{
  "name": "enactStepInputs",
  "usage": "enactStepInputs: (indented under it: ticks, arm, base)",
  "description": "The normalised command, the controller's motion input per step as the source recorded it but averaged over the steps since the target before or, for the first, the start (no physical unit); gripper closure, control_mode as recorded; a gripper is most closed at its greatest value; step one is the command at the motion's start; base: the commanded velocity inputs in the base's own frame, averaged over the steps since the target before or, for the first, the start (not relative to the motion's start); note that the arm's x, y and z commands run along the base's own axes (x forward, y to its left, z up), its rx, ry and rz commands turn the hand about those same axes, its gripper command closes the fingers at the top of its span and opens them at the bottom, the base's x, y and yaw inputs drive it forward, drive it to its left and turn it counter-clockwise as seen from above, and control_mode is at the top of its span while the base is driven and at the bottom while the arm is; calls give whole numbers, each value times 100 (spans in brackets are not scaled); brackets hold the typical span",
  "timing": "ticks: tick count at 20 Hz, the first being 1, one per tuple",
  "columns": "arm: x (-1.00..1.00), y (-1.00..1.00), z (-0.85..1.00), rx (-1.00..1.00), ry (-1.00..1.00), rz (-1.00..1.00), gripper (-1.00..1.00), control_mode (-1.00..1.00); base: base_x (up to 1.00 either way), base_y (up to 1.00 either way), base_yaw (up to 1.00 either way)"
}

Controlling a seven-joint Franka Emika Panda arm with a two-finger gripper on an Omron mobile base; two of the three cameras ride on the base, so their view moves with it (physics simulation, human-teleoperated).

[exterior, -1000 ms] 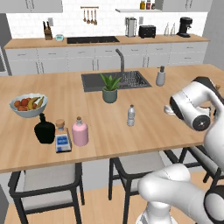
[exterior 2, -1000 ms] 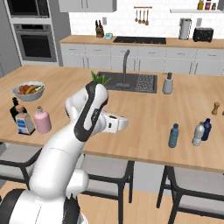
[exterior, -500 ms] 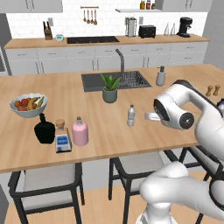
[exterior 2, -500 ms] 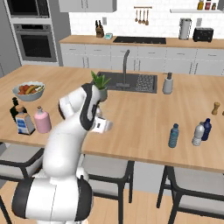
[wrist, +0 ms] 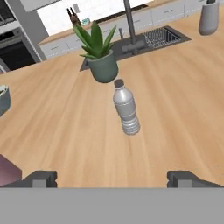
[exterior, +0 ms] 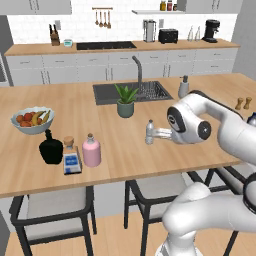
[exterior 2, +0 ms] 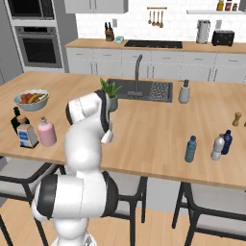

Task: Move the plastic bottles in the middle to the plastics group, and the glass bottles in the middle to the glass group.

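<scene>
Arm has swung left and lowered toward the small clear greyish plastic water bottle (wrist: pixel 126 110), upright mid-table (exterior: pixel 120 145) near the potted plant (wrist: pixel 99 53). Hand (wrist: pixel 112 178) spread wide, empty. Advance level, straddle the bottle's body, then close.

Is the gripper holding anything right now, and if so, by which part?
Nothing is held. The gripper is open, with the clear water bottle standing upright on the counter ahead of its fingertips, untouched.

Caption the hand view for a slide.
Open gripper lined up on the upright clear water bottle, potted plant and sink behind.
</scene>
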Motion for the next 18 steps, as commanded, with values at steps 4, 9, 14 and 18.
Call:
enactStepInputs:
  ticks: [4,9,14,18]
  arm:
    - [20,0,46,0,29,0,-100,-100]
    - [32,-1,40,-1,23,0,-100,-100]
    - [28,-21,18,-10,20,0,-100,-100]
    - [31,-31,7,-14,17,0,-100,-100]
  base:
    - [0,0,0]
    - [0,0,0]
    - [0,0,0]
    - [0,0,0]
